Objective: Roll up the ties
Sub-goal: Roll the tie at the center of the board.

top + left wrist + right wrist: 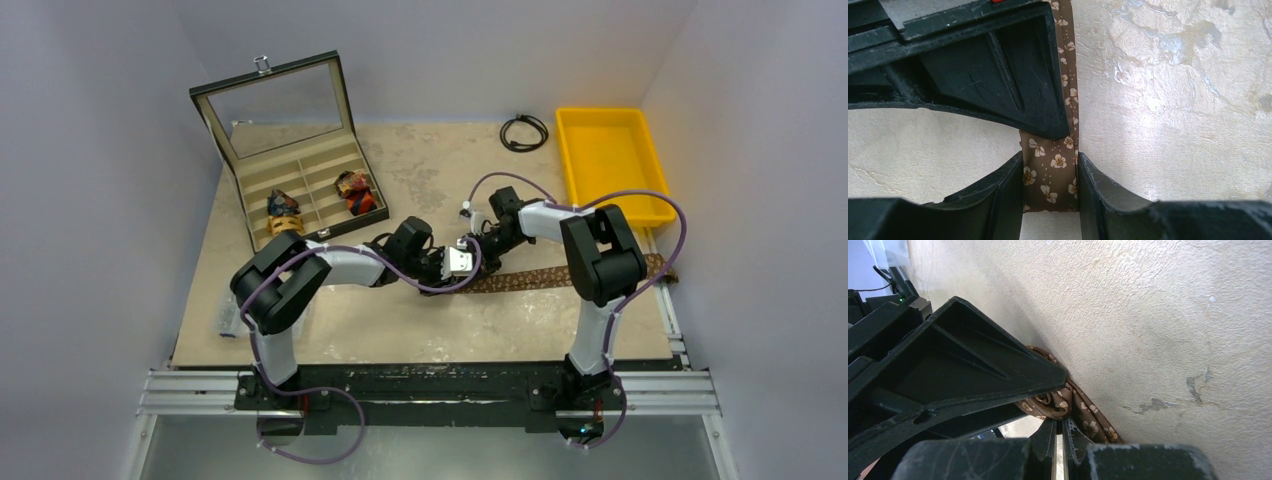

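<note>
**Figure: Two grippers meeting at the narrow end of a brown tie**

A beige table (420, 330), its surface mottled and faintly pitted like plaster, is carrying everything shown. At its far left a black-framed display box (300, 165) is standing open. Its glazed lid is tilting back above tan compartments.

The left arm (330, 265) and right arm (598, 255), built of black and white segments and looped with purple cable, are bending inward and meeting near the table's centre. A rectangular yellow tray (607, 165) of smooth plastic is sitting at the far right.

The brown tie (540, 277), a long flat fabric band printed with small cream blossoms and specks, is lying across the table from the grippers to the right edge. In the overhead view it is passing behind the right arm.

The left gripper (452, 266) is clamping the tie across its width. In the left wrist view its matte black, scuffed fingers (998, 200) are pressing against opposite edges of the band close to its end. The right gripper (1063, 422), just beside it, is holding its fingers almost together with only a hairline gap. It is nipping the fabric where the band is curling into a small spiral.

Four compact coils are resting toward the near end of the box: a blue-and-yellow pair (283, 210) in the left column and a red-orange-and-black pair (357, 192) in the right column. A thin black cable loop (512, 143) is lying near the far edge, beside the tray. A clear plastic packet (228, 320) is lying at the near left edge, partly hidden by the left arm.
</note>
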`<state>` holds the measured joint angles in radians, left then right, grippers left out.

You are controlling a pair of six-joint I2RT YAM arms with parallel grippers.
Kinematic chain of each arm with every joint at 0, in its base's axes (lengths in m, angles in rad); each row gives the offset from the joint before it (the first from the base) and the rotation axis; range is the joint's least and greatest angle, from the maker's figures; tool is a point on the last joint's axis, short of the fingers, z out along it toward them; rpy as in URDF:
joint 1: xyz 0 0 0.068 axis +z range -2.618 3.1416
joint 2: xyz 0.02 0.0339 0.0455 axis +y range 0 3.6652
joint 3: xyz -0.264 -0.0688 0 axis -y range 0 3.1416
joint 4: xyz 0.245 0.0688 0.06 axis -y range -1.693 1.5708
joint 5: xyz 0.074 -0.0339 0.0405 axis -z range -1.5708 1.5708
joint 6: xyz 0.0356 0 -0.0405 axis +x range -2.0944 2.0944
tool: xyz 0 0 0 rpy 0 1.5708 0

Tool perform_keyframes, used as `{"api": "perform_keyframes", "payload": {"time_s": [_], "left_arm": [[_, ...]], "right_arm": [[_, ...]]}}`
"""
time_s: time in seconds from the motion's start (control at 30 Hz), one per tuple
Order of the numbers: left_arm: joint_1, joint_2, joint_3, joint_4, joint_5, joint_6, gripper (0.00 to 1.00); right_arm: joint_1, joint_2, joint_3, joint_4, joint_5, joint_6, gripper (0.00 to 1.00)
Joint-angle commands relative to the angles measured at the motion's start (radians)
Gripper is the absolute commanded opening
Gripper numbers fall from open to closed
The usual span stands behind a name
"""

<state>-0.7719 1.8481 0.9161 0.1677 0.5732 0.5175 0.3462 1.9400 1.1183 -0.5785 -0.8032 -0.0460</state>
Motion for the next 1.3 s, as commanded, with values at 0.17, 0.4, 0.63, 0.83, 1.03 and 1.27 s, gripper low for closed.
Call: {"api": "perform_keyframes", "payload": {"time_s": [0.17, 0.4, 0.63, 0.83, 1.03, 1.27], "left_arm": [[0.021, -0.018, -0.036, -0.057, -0.021, 0.013, 0.48], [0.02, 0.004, -0.008, -0.082, -0.03, -0.001, 0.23], [0.019, -0.003, -0.031, -0.103, -0.032, 0.012, 0.18], [0.019, 0.002, -0.022, -0.106, -0.027, 0.004, 0.18], [0.019, 0.002, -0.023, -0.106, -0.03, -0.002, 0.17], [0.021, -0.007, -0.029, -0.103, -0.022, -0.02, 0.26]], "right_arm": [[-0.012, 0.037, 0.011, -0.02, 0.094, -0.039, 0.0], [-0.014, -0.011, 0.009, -0.014, -0.003, -0.046, 0.0], [-0.027, -0.072, 0.007, 0.003, -0.089, -0.03, 0.28], [-0.028, -0.072, 0.015, -0.002, -0.164, -0.037, 0.34], [-0.028, -0.046, 0.026, -0.038, -0.152, -0.076, 0.29], [-0.028, -0.017, 0.016, -0.016, -0.014, -0.083, 0.0]]}}
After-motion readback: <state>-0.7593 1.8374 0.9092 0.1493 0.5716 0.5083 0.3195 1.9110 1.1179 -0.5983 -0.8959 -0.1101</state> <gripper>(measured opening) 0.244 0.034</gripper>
